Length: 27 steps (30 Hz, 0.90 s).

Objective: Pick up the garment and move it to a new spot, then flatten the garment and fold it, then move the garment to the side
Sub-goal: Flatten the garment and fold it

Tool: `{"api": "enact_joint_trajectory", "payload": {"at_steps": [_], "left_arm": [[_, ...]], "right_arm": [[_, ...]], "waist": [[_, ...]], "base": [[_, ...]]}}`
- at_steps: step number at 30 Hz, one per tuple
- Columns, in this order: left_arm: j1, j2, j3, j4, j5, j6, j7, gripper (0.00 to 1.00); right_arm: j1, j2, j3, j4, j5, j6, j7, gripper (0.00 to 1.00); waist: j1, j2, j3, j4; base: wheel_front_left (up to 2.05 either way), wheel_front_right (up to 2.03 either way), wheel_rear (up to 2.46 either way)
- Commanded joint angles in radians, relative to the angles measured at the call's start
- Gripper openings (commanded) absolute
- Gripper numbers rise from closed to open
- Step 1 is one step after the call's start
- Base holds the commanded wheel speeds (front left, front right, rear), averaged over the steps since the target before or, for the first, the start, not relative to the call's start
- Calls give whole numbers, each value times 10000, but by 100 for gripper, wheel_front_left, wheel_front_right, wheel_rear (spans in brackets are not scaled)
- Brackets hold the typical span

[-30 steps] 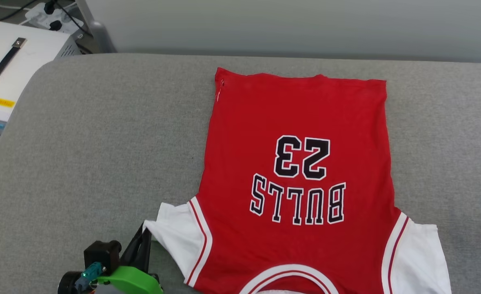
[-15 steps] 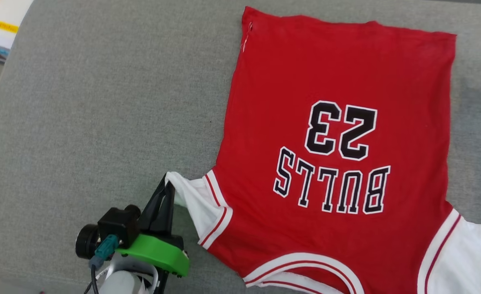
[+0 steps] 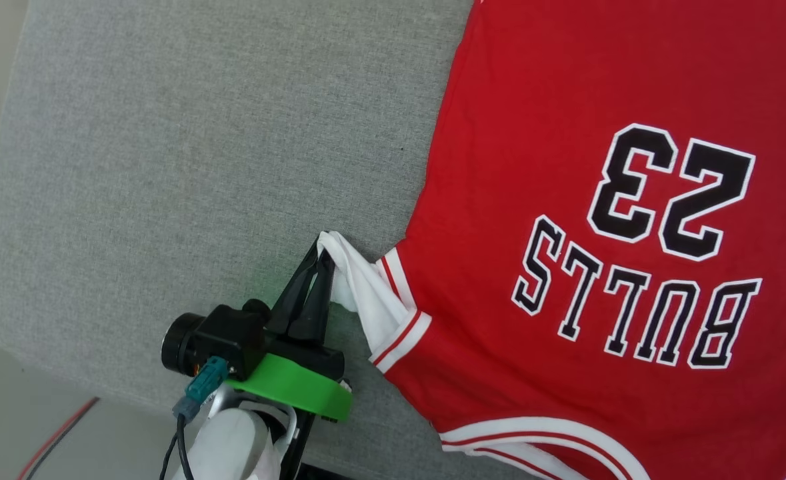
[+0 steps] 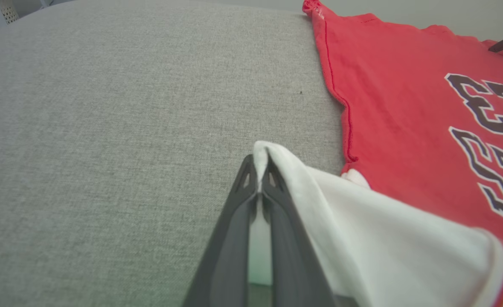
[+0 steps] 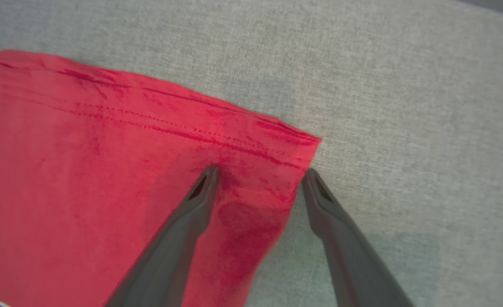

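Change: your head view has swung since a second ago; the sleeve looks more gathered.
Left gripper (image 3: 323, 253): pinching the white sleeve tip (image 4: 262, 151), near left.
Right gripper (image 5: 260, 172): spread, straddling the far hem corner (image 5: 306, 147), holding nothing.
Garment (image 3: 566, 200): flat on the grey cushion (image 3: 199, 133), right of your left gripper, long axis near-to-far.

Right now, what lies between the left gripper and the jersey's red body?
The white sleeve of the jersey, its tip pinched in the left gripper; clear in the head view.
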Motion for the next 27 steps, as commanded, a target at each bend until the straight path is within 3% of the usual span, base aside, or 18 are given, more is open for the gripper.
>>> {"api": "enact_joint_trajectory", "payload": {"at_steps": [1,8,9,10,20,27], "left_arm": [[-164,-63,72,-42,92,-88,-59,0],[-51,-130,249,-98,277,-162,-59,0],[-32,-125,285,-86,284,-175,-59,0],[-16,-124,339,-70,298,-182,-59,0],[312,-169,572,422,404,-285,-59,0],[795,-42,697,805,448,-253,-59,0]], "right_arm": [[255,-8,63,150,-127,-7,-32,100],[1079,-227,137,312,-107,-7,515,98],[1098,-281,152,261,-109,-7,549,63],[1086,-319,136,192,-95,-7,532,0],[860,-291,155,-331,298,-7,-898,0],[1915,-1267,1192,-1536,1408,-7,-1898,0]], "waist": [[-2,0,538,506],[-2,0,489,500],[-2,0,450,486],[-2,0,399,465],[-2,0,-817,80],[-2,0,-2074,-501]], "base": [[0,0,0],[0,0,0],[0,0,0],[0,0,0],[0,0,0],[0,0,0]]}}
